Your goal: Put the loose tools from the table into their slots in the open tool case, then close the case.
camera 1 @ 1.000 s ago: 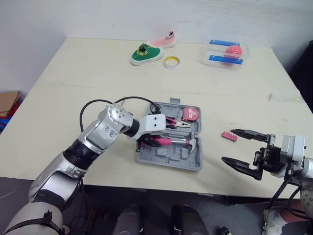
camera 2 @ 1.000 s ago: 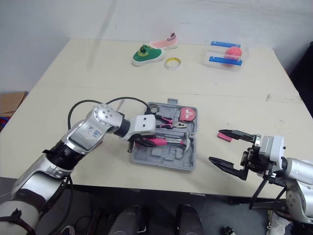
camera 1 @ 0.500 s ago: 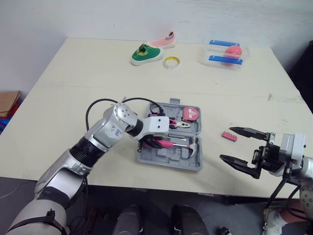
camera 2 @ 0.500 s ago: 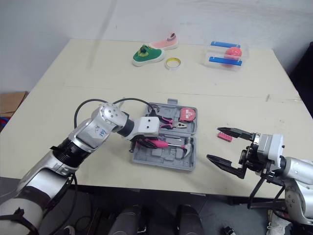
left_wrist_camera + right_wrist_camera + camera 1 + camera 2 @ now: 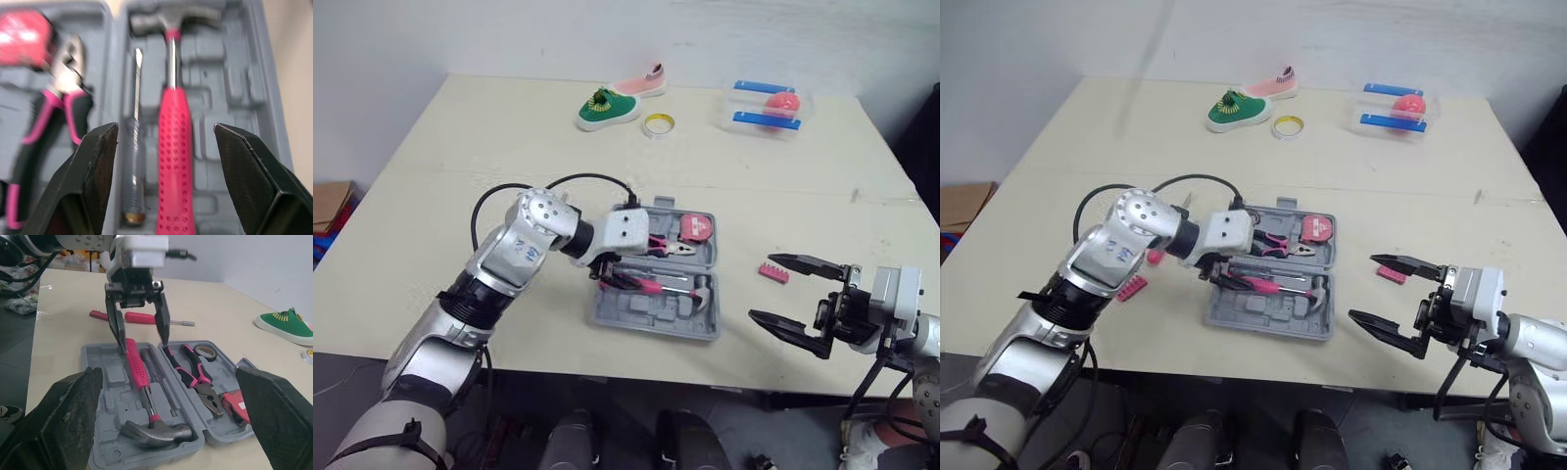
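The grey tool case (image 5: 636, 318) lies open near the table's front edge. In it are a pink-handled hammer (image 5: 173, 127), a clear-handled screwdriver (image 5: 134, 161), pliers (image 5: 198, 377) and a pink tape measure (image 5: 696, 226). My left gripper (image 5: 612, 279) hangs open just above the hammer's handle, holding nothing. A pink bit holder (image 5: 772, 271) lies on the table right of the case. Just in front of it my right gripper (image 5: 764, 287) stands open and empty. A pink screwdriver (image 5: 146, 318) and a red bit strip (image 5: 1131, 289) lie left of the case.
At the back of the table are a green shoe (image 5: 605, 108), a pink shoe (image 5: 641, 80), a tape roll (image 5: 657, 123) and a clear box with blue strips (image 5: 766, 106). The table's front edge (image 5: 744, 372) runs close to the case.
My left gripper has risen a little off the hammer. The left arm swung aside, uncovering the tools beside it. The right gripper has barely moved.
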